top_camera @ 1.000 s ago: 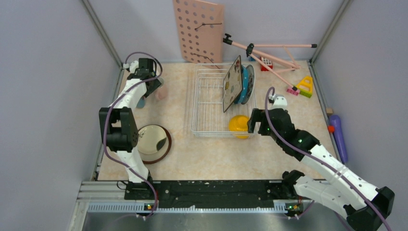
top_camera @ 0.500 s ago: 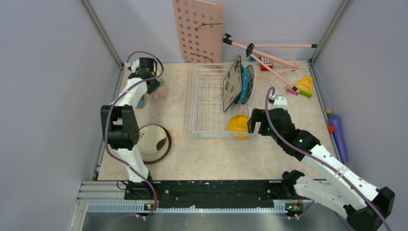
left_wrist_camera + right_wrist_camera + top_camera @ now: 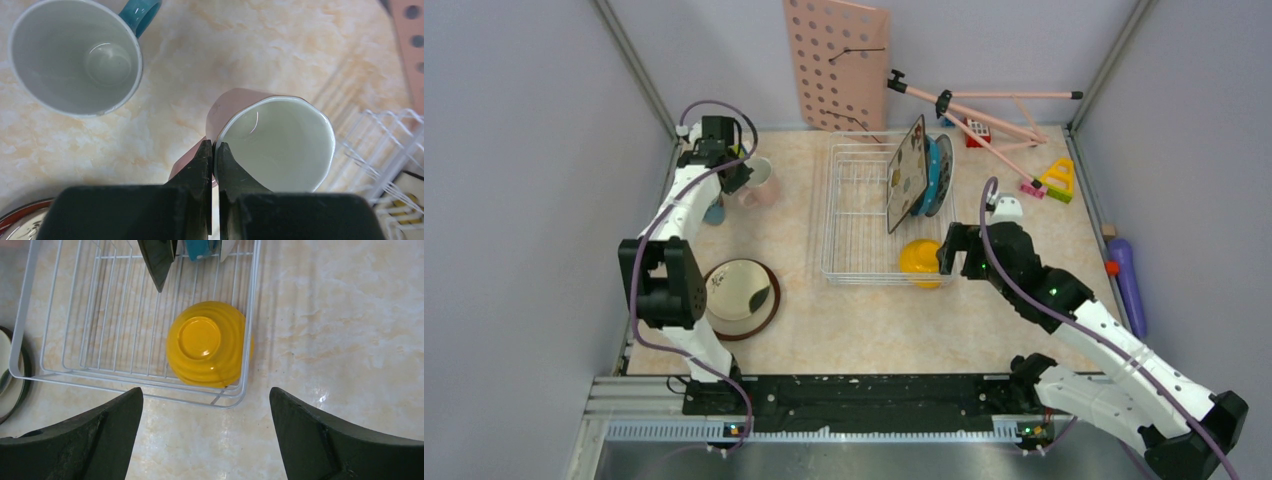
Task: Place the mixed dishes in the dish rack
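My left gripper (image 3: 214, 146) is shut on the rim of the pink mug (image 3: 272, 142), one finger inside and one outside, beside its handle. From above, the left gripper (image 3: 734, 172) and pink mug (image 3: 760, 181) sit left of the dish rack (image 3: 856, 225). The teal mug (image 3: 75, 55) stands upright just beside them. The yellow bowl (image 3: 207, 349) lies upside down in the rack's near right corner. A square black-rimmed plate (image 3: 907, 172) and a teal plate (image 3: 936, 176) stand on edge in the rack. The brown-rimmed cream plate (image 3: 742, 297) lies on the table. My right gripper (image 3: 206, 392) hangs open just outside the rack, near the bowl.
A pink pegboard (image 3: 839, 65) leans on the back wall. A pink folding stand (image 3: 984, 112) and coloured toy blocks (image 3: 1058, 180) lie at the back right. A purple object (image 3: 1128, 275) rests along the right wall.
My left gripper has closed on the pink mug's rim, and the mug's open mouth now shows from above. The right arm has barely moved.
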Controlling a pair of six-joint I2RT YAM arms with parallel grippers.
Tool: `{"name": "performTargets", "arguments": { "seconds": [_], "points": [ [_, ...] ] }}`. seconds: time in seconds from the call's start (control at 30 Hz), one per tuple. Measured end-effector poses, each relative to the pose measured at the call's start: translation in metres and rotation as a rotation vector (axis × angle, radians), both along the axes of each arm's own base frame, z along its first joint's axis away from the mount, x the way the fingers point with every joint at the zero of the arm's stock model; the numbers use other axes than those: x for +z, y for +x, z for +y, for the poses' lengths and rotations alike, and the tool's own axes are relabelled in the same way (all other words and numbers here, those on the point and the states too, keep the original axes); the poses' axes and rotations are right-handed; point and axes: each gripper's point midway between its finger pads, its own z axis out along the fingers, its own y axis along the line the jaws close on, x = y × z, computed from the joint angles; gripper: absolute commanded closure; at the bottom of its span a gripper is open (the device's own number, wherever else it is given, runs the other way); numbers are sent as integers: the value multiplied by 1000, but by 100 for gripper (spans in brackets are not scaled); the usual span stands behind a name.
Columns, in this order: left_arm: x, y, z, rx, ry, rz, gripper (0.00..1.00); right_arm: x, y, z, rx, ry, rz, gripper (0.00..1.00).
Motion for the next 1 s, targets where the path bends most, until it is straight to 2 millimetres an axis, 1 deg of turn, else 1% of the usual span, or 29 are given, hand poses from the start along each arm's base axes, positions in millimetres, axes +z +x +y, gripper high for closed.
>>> {"name": "performTargets", "arguments": {
  "seconds": [0.07,0.17,0.27,0.4,0.47,0.5,0.57,0.67,0.8,0.83,0.93,1.0],
  "points": [
    [21,-7,-4,-22,-17,-39,100,4,1,1,1,6,-8,5],
    [59,-20,-13,-58,-56,-130,100,11,1,1,3,13,-18,5],
    [93,-41,-25,-112,-110,-223,100,17,1,2,6,19,-27,5],
    [126,-71,-48,-200,-210,-318,100,28,2,3,16,31,-46,5],
    [137,-83,-62,-250,-277,-356,100,35,2,6,33,42,-58,5],
    [141,-87,-68,-272,-305,-369,100,38,1,9,47,47,-64,4],
    [148,-97,-86,-341,-396,-401,100,46,0,15,85,65,-74,4],
    [150,-113,-113,-445,-531,-408,100,60,-4,32,181,112,-99,4],
    [151,-133,-137,-546,-658,-393,100,90,-12,62,342,215,-152,3],
    [153,-140,-144,-571,-694,-395,100,102,-15,71,391,250,-172,3],
    [160,-156,-161,-641,-788,-410,100,124,-20,92,494,326,-217,1],
    [167,-165,-175,-700,-844,-423,100,132,-23,102,543,365,-229,1]
  ]
}}
